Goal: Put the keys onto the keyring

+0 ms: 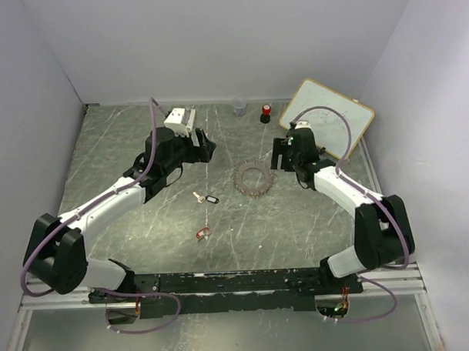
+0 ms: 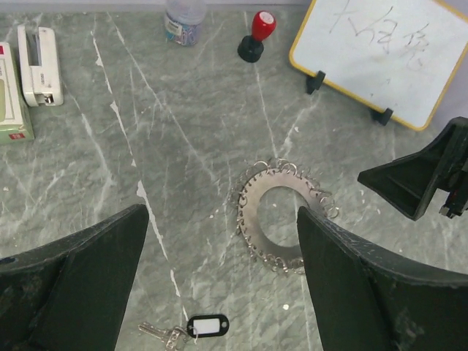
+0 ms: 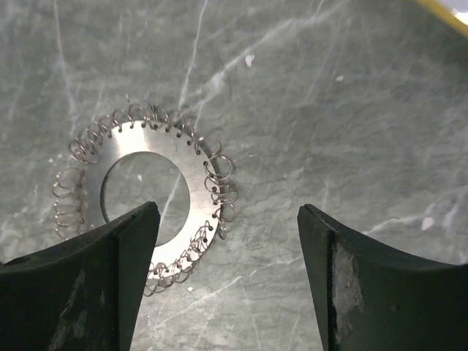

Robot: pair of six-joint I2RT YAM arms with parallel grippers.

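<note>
The keyring (image 1: pixel 253 177) is a flat grey metal disc with a large hole and many small wire loops round its rim; it lies flat mid-table, also in the left wrist view (image 2: pixel 284 213) and the right wrist view (image 3: pixel 146 194). The black-tagged key (image 1: pixel 205 198) lies left of it on the table and shows in the left wrist view (image 2: pixel 196 328). The red-headed key (image 1: pixel 203 233) lies nearer the front. My left gripper (image 1: pixel 205 148) is open and empty, above the table left of the ring. My right gripper (image 1: pixel 278 155) is open and empty, just right of the ring.
A small whiteboard (image 1: pixel 329 118) leans at the back right. A red-topped black stamp (image 1: pixel 266 113) and a clear jar (image 1: pixel 239 107) stand at the back. A white stapler (image 2: pixel 38 66) and a box (image 2: pixel 11 99) lie back left.
</note>
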